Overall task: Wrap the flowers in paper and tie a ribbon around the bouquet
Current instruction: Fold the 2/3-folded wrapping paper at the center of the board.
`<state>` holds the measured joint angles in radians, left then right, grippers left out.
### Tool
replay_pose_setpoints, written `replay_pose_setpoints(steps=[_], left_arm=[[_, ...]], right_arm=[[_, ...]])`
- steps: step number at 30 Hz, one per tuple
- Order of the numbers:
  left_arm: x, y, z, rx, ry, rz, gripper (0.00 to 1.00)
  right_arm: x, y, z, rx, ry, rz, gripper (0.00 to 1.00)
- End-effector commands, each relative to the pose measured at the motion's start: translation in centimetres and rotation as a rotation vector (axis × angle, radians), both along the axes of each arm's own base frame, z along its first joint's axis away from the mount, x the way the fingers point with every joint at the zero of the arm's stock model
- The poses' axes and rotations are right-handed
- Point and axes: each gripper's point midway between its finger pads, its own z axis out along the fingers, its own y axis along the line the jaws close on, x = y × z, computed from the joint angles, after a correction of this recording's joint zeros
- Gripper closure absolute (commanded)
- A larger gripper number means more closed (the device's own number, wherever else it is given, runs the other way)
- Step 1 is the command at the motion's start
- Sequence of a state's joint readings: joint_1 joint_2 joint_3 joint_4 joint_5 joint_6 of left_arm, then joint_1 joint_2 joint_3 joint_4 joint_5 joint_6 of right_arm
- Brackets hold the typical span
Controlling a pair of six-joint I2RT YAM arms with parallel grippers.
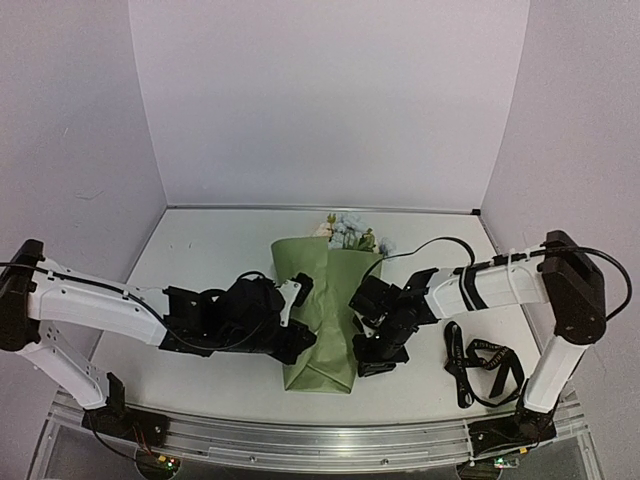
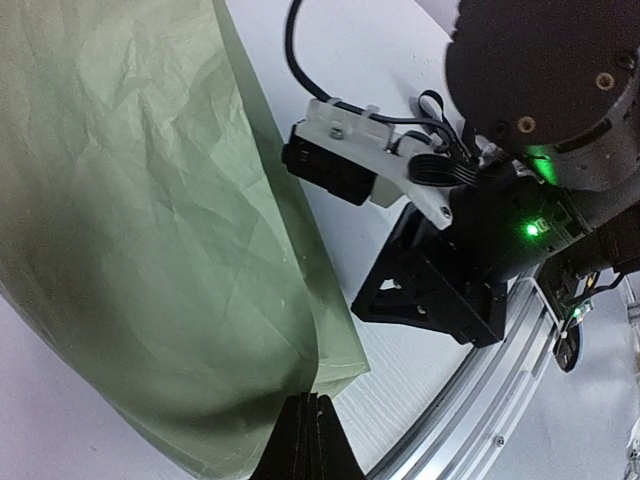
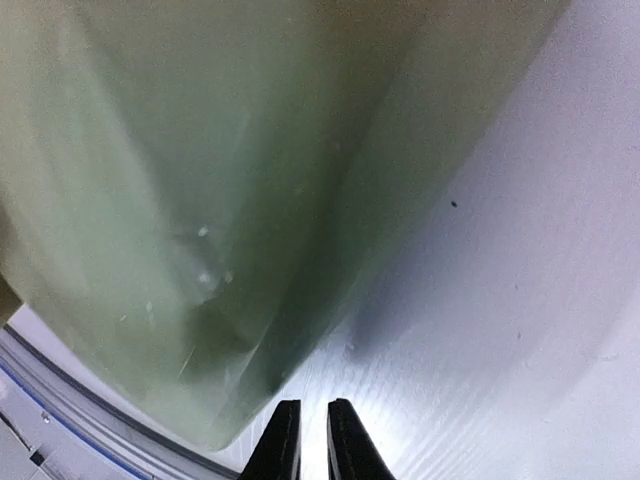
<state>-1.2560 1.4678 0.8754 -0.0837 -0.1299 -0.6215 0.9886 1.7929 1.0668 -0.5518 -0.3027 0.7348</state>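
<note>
1. Overhead view of a white counter (image 1: 200, 260), with two robot arms reaching in from the near edge toward the middle.
2. At the middle, a bouquet (image 1: 322, 330): a cone of olive-green paper (image 2: 150, 200), narrow end toward the arms and wide end toward the back wall.
3. At the wide far end, the flowers (image 1: 350, 232): pale blooms with green leaves, poking out of the paper.
4. Left gripper (image 2: 307, 405) at the bouquet's lower left edge, fingers pressed fully together, tips touching the paper's near corner. Unclear whether any paper is pinched.
5. Right gripper (image 3: 313, 408) just beside the bouquet's lower right edge, low over the counter, jaws only a narrow slit apart, nothing between them.
6. Black ribbon (image 1: 488, 350) in loose loops on the counter to the right, well apart from the bouquet, near the counter's right front corner.
</note>
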Motion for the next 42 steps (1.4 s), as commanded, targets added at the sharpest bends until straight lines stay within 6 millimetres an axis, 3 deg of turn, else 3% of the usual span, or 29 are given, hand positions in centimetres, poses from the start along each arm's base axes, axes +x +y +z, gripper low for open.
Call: replay_pose_setpoints(steps=[1,8,14,17,22,25,29,33,36,39,42], left_arm=[[-0.6,-3.2,1.0,-0.032,-0.013,-0.113,1.0],[-0.5,-5.4,-1.4,0.019,0.001,-0.167,1.0],[-0.6,-6.5,-2.5,0.037,0.024,-0.194,1.0],[-0.4,-6.7,-2.9,0.047,0.033,-0.196,1.0],[-0.2,-6.8,-3.5,0.057,0.042,-0.199,1.0],[-0.1,-6.9,-3.6,0.059,0.045,-0.202,1.0],[0.1,-7.0,-3.7,0.059,0.047,-0.198,1.0],[0.2,-6.9,-3.9,0.063,0.05,-0.197,1.0],[0.3,-6.8,-4.1,0.067,0.055,-0.195,1.0],[0.4,-6.8,-4.1,0.065,0.056,-0.194,1.0],[0.5,-6.9,-4.2,0.062,0.06,-0.194,1.0]], right_arm=[[1.8,1.9,0.0,0.048,-0.047,-0.035,0.9],[1.5,-0.7,1.2,0.056,-0.09,-0.07,0.89],[1.5,-3.0,4.1,0.126,-0.142,-0.115,0.82],[2.4,-3.7,6.0,0.18,-0.168,-0.156,0.75],[4.5,-3.2,8.8,0.264,-0.187,-0.212,0.5],[6.4,-2.6,9.1,0.3,-0.171,-0.287,0.41],[9.0,-1.9,8.1,0.349,-0.151,-0.414,0.37],[10.7,-1.2,6.8,0.381,-0.144,-0.495,0.37],[11.6,-0.9,6.1,0.389,-0.148,-0.528,0.43],[12.3,-0.8,5.8,0.392,-0.159,-0.549,0.53],[12.7,-0.8,5.7,0.391,-0.166,-0.556,0.71]])
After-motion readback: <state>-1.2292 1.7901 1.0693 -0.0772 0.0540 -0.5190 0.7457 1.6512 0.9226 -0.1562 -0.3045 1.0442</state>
